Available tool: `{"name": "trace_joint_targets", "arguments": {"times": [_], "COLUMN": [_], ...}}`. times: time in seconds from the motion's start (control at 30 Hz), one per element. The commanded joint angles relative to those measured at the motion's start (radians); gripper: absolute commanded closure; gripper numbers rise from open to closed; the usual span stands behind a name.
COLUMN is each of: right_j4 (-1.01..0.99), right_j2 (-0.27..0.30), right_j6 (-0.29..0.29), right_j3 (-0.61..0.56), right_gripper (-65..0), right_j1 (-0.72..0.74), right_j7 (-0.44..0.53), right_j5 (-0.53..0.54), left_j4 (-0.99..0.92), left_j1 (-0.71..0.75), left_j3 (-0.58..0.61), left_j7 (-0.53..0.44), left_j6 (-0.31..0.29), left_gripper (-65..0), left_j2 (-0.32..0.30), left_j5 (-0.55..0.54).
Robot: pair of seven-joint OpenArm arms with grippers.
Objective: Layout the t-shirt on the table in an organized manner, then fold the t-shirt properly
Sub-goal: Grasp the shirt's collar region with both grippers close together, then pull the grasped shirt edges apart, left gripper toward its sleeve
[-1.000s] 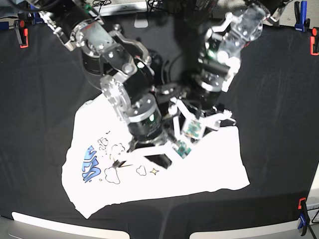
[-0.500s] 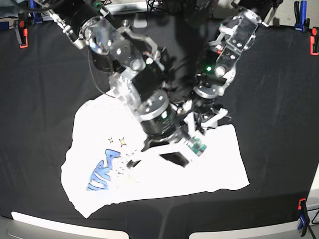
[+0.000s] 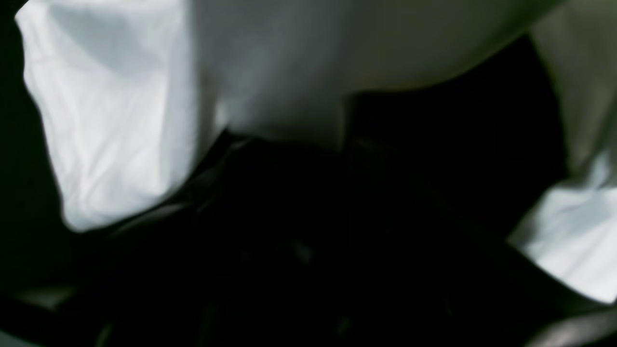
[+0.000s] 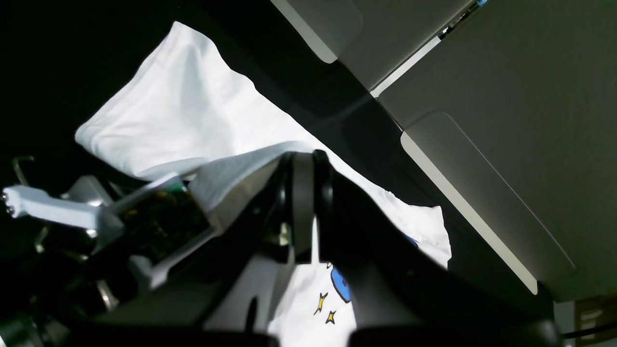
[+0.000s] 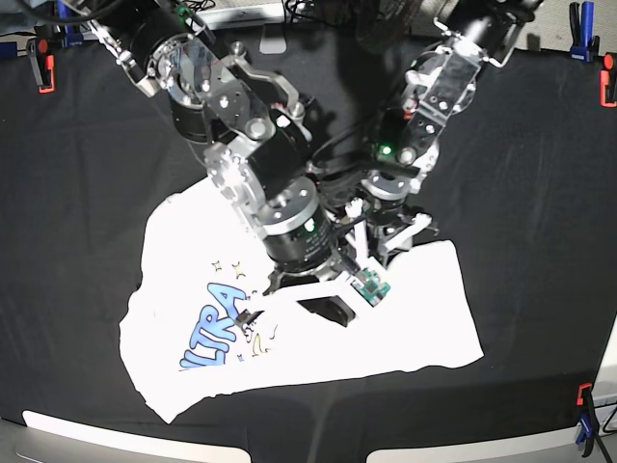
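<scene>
The white t-shirt (image 5: 405,318) lies spread on the black table (image 5: 540,174), its blue letters (image 5: 220,328) and small stars facing up at the left. My right gripper (image 5: 254,315) is shut, its tips pinching a fold of the shirt beside the print. In the right wrist view the shut fingers (image 4: 301,159) meet a raised white fold of the t-shirt (image 4: 193,111). My left gripper (image 5: 378,236) hangs low over the shirt's far edge. The left wrist view shows only blurred white cloth (image 3: 111,120) against dark shapes, so its jaws are unreadable.
Red clamps (image 5: 44,72) (image 5: 608,82) and a blue clamp (image 5: 584,21) grip the far table edges, and another clamp (image 5: 584,410) sits at the near right. Grey panels (image 5: 116,439) border the front edge. Both arms crowd together over the shirt's middle.
The right gripper dragged the fold, so the blue letters now show more fully and sit further right. The left arm came down toward the shirt.
</scene>
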Motion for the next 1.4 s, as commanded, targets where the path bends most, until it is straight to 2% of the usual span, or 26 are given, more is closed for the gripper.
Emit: {"name": "trace_joint_targets", "arguments": {"times": [0.0, 0.13, 0.23, 0.3, 0.57, 0.67, 0.77, 0.97, 1.2, 1.27, 1.37], "right_j4": [0.018, 0.018, 0.018, 0.018, 0.018, 0.018, 0.018, 0.018, 0.018, 0.018, 0.018], "right_j2": [-0.006, -0.006, -0.006, -0.006, -0.006, -0.006, -0.006, -0.002, 0.000, 0.000, 0.000], "right_j6": [-0.004, -0.004, -0.004, -0.005, -0.004, -0.004, -0.004, -0.005, -0.005, -0.005, -0.005], "right_j3": [0.005, 0.005, 0.005, 0.005, 0.005, 0.005, 0.005, 0.006, 0.035, 0.061, 0.109], "right_gripper": [0.0, 0.0, 0.0, 0.0, 0.0, 0.0, 0.0, 0.0, 0.0, 0.0, 0.0], "right_j1": [0.022, 0.022, 0.022, 0.022, 0.022, 0.022, 0.022, 0.022, 0.022, 0.022, 0.022], "right_j7": [0.027, 0.026, 0.022, 0.021, 0.019, 0.019, 0.017, 0.011, 0.011, 0.011, 0.011], "right_j5": [-0.017, -0.017, -0.016, -0.016, -0.016, -0.016, -0.027, -0.057, -0.057, -0.056, -0.034], "left_j4": [0.019, 0.019, 0.019, 0.019, -0.032, -0.103, -0.171, -0.189, -0.089, -0.034, 0.058], "left_j1": [-0.023, -0.024, -0.027, -0.029, -0.048, -0.055, -0.054, -0.064, -0.121, -0.138, -0.143], "left_j3": [-0.001, -0.002, -0.002, -0.002, -0.002, -0.002, -0.001, -0.002, -0.001, 0.000, 0.000], "left_j7": [-0.023, -0.016, -0.016, -0.016, -0.032, -0.022, 0.019, 0.037, 0.237, 0.275, 0.285], "left_j6": [0.013, 0.017, 0.102, 0.137, 0.139, 0.139, 0.139, 0.143, 0.143, 0.142, 0.138], "left_gripper": [-26.5, -26.5, -26.5, -26.5, -26.0, -17.2, -1.3, 0.0, 0.0, 0.0, 0.0], "left_j2": [0.017, 0.040, 0.039, 0.039, 0.058, 0.060, 0.055, -0.006, -0.081, -0.113, -0.166], "left_j5": [-0.001, -0.013, 0.009, 0.040, 0.105, 0.143, 0.245, 0.425, 0.748, 0.758, 0.757]}}
